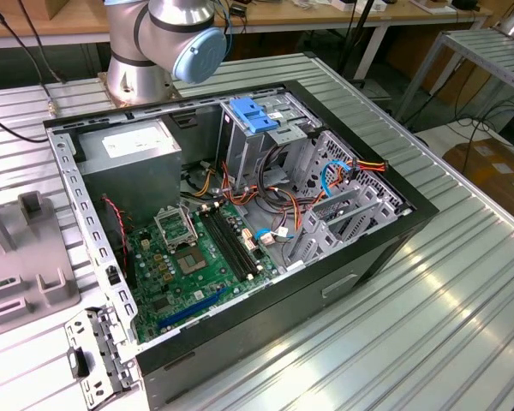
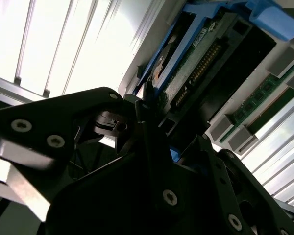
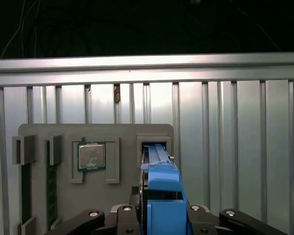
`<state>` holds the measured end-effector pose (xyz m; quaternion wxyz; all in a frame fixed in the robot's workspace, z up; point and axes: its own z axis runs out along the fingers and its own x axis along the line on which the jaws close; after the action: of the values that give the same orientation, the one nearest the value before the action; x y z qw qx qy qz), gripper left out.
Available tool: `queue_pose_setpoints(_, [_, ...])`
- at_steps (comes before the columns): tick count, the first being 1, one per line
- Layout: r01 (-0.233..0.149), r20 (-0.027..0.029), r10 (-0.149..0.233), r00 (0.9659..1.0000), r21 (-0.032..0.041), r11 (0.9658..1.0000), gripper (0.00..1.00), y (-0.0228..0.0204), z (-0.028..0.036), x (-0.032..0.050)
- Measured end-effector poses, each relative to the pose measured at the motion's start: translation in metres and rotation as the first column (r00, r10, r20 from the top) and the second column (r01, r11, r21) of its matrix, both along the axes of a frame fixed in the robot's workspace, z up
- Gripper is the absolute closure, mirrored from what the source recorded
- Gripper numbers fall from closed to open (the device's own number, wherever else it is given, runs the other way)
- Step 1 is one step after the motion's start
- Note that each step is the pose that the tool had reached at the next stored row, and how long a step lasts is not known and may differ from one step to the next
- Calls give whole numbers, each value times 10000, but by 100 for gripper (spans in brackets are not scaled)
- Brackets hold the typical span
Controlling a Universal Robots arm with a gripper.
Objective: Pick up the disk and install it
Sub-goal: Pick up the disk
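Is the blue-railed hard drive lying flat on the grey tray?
No, the blue-railed hard drive stands upright in a slot of the grey tray.

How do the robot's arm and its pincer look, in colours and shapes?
The arm is thick, rounded, silver-grey metal, with a round light-blue cap on one joint. The pincer is matt black, built of flat angular links held by small silver screws.

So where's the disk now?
In the first wrist view, the disk stands on edge at a slot in the grey holder, beside the chip, the gripper straddling it.
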<state>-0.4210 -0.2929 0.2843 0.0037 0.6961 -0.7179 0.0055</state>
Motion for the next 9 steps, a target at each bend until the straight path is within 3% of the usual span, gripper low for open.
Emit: queue_pose_setpoints(9, [0,-1,0,10000,10,10000,64,0,40,0])
